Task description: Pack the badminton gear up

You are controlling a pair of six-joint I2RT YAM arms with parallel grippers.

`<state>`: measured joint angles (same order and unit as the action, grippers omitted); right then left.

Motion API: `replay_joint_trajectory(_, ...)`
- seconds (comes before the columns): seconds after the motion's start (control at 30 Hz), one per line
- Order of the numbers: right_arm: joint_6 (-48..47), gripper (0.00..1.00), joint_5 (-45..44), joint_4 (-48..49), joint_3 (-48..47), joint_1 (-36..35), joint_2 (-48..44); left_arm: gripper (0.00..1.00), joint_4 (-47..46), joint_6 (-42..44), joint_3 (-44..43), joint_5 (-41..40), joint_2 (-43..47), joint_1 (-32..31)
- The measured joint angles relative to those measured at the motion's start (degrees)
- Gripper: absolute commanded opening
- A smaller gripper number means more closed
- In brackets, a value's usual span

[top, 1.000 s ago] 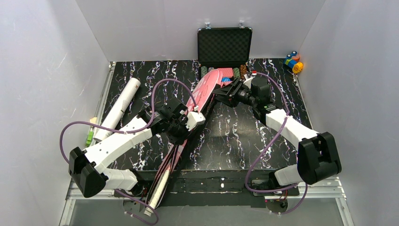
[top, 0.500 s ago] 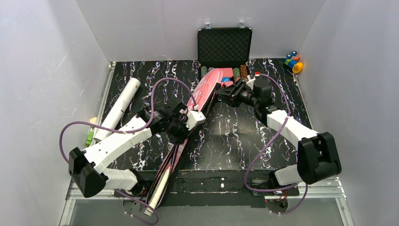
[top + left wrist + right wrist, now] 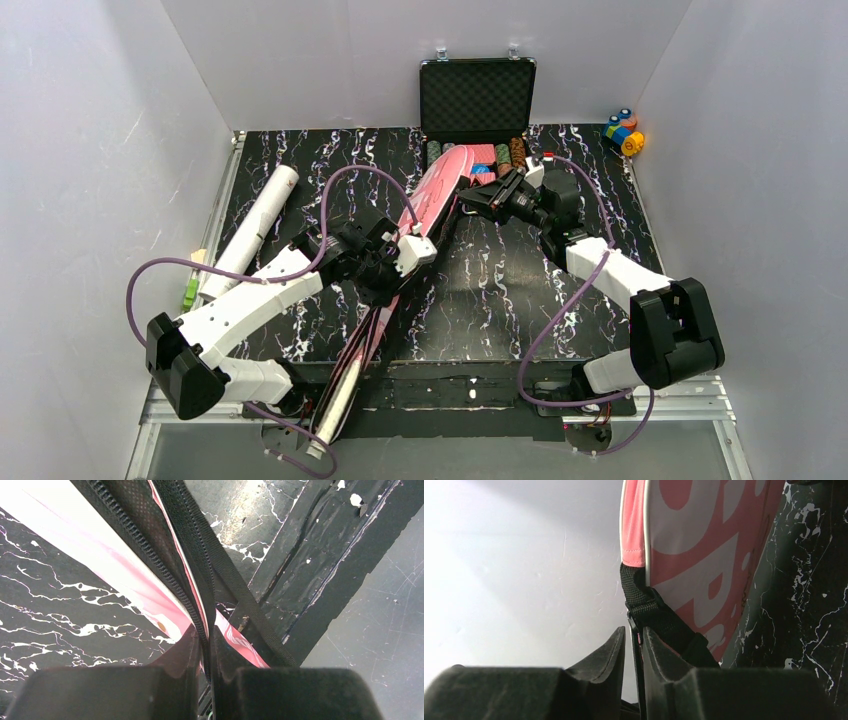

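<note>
The bag (image 3: 438,185) lies on a slant across the table (image 3: 500,290). Its broad head is far out by the open black case (image 3: 477,98), and its narrow handle end runs back toward me and to the left, past the near edge.

My left gripper (image 3: 206,639) sits about midway along that line, fingers squeezed almost together on the zip edge (image 3: 150,550) of the bag. My right gripper (image 3: 634,636) is at the far head end, its fingers still closing around a thin dark tab (image 3: 638,652) just below the black strap loop (image 3: 646,610). Whether that tab is the zip pull I cannot tell.

The bag's long line runs from my right gripper down through my left, so I judge any pull should follow that slant. The white tube (image 3: 256,225) lies well apart, left of the bag and nearer my left arm.
</note>
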<state>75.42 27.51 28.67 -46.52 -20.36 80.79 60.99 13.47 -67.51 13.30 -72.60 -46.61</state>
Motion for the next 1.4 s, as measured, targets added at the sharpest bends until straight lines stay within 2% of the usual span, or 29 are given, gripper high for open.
replay_joint_trajectory(0.23, 0.81, 0.12, 0.20, 1.44, 1.20, 0.04, -0.02, 0.00, 0.00, 0.00, -0.02, 0.07, -0.07, 0.00)
replay_joint_trajectory(0.33, 0.83, 0.02, 0.35, 1.46, 1.44, 0.04, -0.04, 0.00, 0.02, 0.02, -0.02, 0.07, -0.07, 0.00)
replay_joint_trajectory(0.8, 0.96, 0.01, 0.98, 1.40, 3.91, -1.25, -2.49, 0.00, 0.33, 0.02, -0.02, 0.02, -0.59, 0.00)
replay_joint_trajectory(1.4, 2.51, 0.01, 3.45, 0.07, 8.98, -19.15, -5.51, 0.00, 0.26, -0.46, -0.74, -2.16, -1.49, 0.00)
